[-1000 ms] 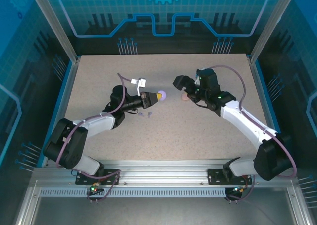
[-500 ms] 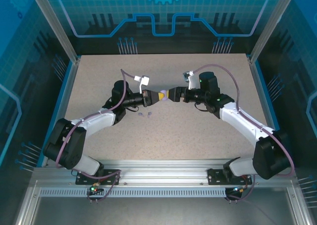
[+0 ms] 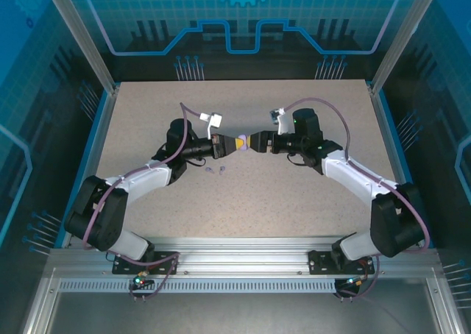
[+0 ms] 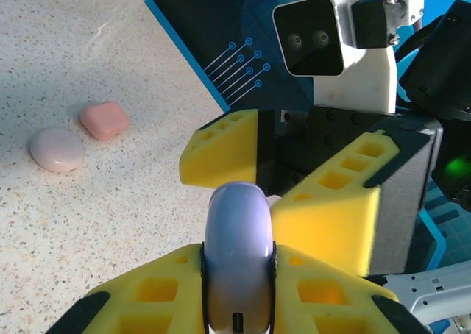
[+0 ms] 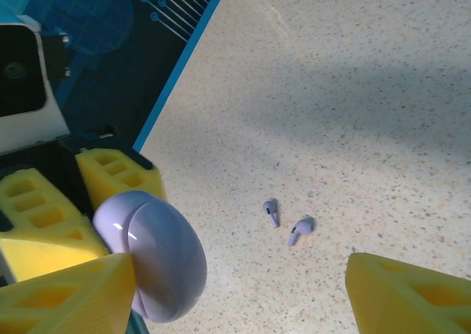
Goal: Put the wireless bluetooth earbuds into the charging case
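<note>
While our left gripper (image 3: 233, 143) clamps the purple case (image 4: 237, 238) at mid-table, we see our right gripper (image 3: 256, 140) spread open around its right end, with two purple earbuds (image 5: 271, 212) lying loose on the table (image 3: 294, 201) just nearer.

The right gripper (image 5: 239, 279) has its yellow jaws set wide apart. A glossy purple charging case (image 5: 158, 264) sits in the gap, close against one finger (image 5: 66, 297) and well apart from the other finger (image 5: 412, 297). Whether it touches the near one cannot be told. The left gripper (image 5: 121, 209) clasps the case from beyond the jaws, its yellow fingers (image 5: 44, 216) on either side, with a white camera housing (image 5: 22, 76) behind them. Past the gap, on the speckled table (image 5: 368, 91), a purple earbud (image 5: 271, 211) lies just beside a second purple earbud (image 5: 300, 229), not touching, about midway between the two jaws.
</note>
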{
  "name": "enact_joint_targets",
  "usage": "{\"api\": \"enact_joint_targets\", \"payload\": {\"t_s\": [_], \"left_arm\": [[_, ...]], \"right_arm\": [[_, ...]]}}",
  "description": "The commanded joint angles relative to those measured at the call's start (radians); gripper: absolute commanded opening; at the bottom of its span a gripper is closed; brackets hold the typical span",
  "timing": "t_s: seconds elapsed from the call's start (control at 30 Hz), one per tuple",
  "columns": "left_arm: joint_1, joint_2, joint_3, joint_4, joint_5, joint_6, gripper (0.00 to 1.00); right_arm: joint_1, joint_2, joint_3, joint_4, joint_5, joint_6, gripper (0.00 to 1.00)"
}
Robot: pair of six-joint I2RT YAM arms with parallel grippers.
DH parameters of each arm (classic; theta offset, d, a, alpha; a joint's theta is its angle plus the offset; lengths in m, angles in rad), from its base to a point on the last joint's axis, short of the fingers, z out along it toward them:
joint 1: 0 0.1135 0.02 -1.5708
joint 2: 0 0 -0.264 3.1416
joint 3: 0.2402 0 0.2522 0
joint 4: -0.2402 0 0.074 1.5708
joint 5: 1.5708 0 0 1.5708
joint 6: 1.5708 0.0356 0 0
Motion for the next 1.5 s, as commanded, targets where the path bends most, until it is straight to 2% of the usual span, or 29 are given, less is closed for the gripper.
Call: {"api": "enact_joint_targets", "payload": {"t_s": [0.0,0.2,0.33,0.5,0.67,1.0,1.3,1.47], "left_arm": [[0.0,-0.032,0.03,0.028,0.029,0.027,0.0],[0.0,-0.042,0.03,0.029,0.028,0.025,0.0],[0.0,-0.04,0.027,0.027,0.027,0.028,0.0],[0.0,-0.04,0.021,0.033,0.027,0.025,0.0],[0.001,-0.044,0.024,0.036,0.027,0.02,0.0],[0.0,-0.051,0.021,0.031,0.028,0.019,0.0],[0.0,-0.056,0.014,0.031,0.033,0.016,0.0],[0.0,-0.056,0.011,0.034,0.033,0.016,0.0]], "right_arm": [[-0.043,0.026,-0.036,0.018,0.026,0.02,0.75],[-0.053,0.03,-0.051,0.022,0.019,0.031,0.73],[-0.073,-0.021,-0.064,0.008,-0.009,0.024,0.73],[-0.079,-0.083,-0.116,0.028,-0.099,0.012,0.71],[-0.05,-0.082,-0.113,0.07,-0.148,0.023,0.67],[0.013,-0.037,-0.075,0.087,-0.121,0.037,0.61],[0.017,0.018,-0.023,0.117,-0.113,0.066,0.55],[0.021,0.034,-0.013,0.117,-0.115,0.07,0.47]]}}
